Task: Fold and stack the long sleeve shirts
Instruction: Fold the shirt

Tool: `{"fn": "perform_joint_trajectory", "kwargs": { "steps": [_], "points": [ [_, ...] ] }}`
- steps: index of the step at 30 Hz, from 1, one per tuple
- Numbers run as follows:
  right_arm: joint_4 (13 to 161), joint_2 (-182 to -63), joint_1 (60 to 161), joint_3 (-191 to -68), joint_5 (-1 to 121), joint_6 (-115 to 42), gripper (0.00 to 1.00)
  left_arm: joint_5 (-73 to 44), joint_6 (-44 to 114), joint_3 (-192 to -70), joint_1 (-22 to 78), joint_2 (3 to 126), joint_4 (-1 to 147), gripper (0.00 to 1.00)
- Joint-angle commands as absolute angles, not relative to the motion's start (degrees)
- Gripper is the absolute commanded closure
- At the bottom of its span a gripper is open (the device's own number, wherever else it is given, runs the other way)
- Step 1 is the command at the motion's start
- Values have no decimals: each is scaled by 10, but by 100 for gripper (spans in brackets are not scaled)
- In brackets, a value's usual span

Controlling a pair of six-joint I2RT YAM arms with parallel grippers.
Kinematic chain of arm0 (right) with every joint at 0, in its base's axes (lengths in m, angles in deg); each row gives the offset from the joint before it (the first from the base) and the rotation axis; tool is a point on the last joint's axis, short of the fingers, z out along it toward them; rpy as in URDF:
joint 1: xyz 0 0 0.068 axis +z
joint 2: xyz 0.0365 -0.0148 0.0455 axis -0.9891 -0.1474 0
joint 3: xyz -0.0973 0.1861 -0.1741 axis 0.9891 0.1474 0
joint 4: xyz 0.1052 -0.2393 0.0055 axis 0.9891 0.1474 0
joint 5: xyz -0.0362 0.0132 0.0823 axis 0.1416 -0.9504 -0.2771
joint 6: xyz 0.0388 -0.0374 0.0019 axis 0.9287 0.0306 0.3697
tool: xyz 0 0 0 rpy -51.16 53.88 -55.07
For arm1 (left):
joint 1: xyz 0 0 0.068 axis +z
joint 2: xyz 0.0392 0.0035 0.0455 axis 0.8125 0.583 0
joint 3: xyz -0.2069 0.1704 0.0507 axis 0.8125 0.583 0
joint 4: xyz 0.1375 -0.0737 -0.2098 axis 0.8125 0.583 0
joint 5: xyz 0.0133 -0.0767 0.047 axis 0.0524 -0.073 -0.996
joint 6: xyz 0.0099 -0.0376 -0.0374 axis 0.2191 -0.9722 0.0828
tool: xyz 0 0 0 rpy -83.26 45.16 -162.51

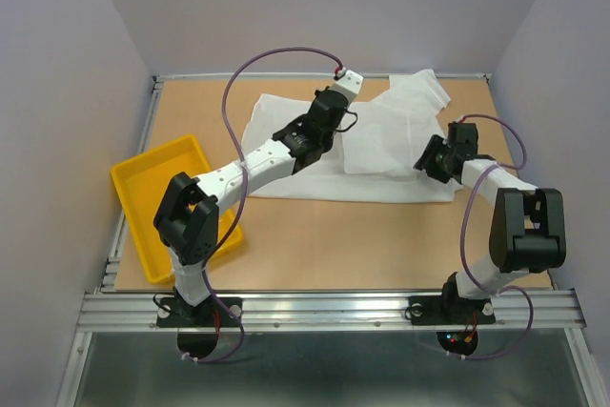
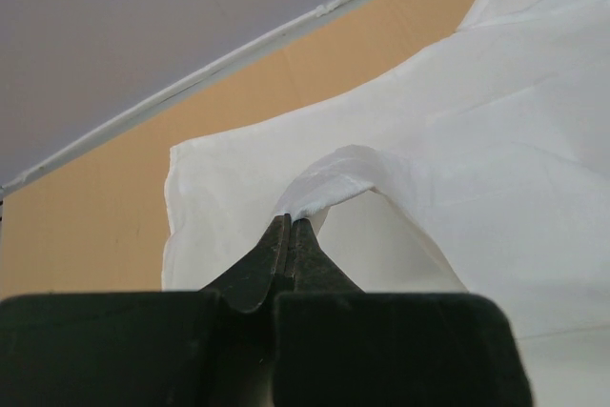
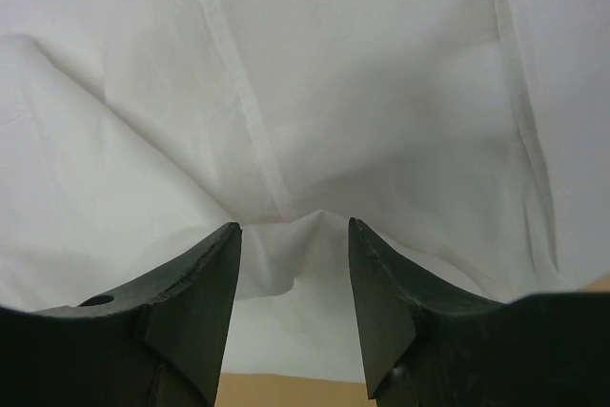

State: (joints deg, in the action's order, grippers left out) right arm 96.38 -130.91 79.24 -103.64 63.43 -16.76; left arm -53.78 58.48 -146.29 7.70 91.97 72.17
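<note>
A white long sleeve shirt point(image 1: 381, 145) lies spread across the far middle of the table, partly folded over itself. My left gripper point(image 1: 335, 111) is shut on a fold of the shirt point(image 2: 329, 178) and lifts it into a small peak above the rest of the cloth; in the left wrist view the gripper point(image 2: 290, 221) shows its jaws pressed together on the fabric. My right gripper point(image 1: 426, 161) is open at the shirt's right edge, low over the cloth. In the right wrist view the gripper point(image 3: 294, 228) stands around a raised ridge of the shirt point(image 3: 305, 102) without closing on it.
A yellow plastic tray point(image 1: 143, 188) sits at the left edge of the table, beside the left arm's base. The table's raised back rail point(image 1: 315, 76) runs just behind the shirt. Bare wood point(image 1: 362, 245) lies between the shirt and the near edge.
</note>
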Motion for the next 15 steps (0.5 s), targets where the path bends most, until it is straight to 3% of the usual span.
{"fn": "perform_joint_trajectory", "kwargs": {
  "steps": [1, 8, 15],
  "points": [
    [950, -1299, 793, -1089, 594, -211, 46, -546, 568, -1452, 76, 870, 708, 100],
    [950, -1285, 812, -1110, 473, -305, 43, -576, 582, -1460, 76, 873, 711, 100],
    [951, -1314, 842, -1135, 351, -402, 25, -583, 602, -1522, 77, 882, 717, 100]
  ]
}}
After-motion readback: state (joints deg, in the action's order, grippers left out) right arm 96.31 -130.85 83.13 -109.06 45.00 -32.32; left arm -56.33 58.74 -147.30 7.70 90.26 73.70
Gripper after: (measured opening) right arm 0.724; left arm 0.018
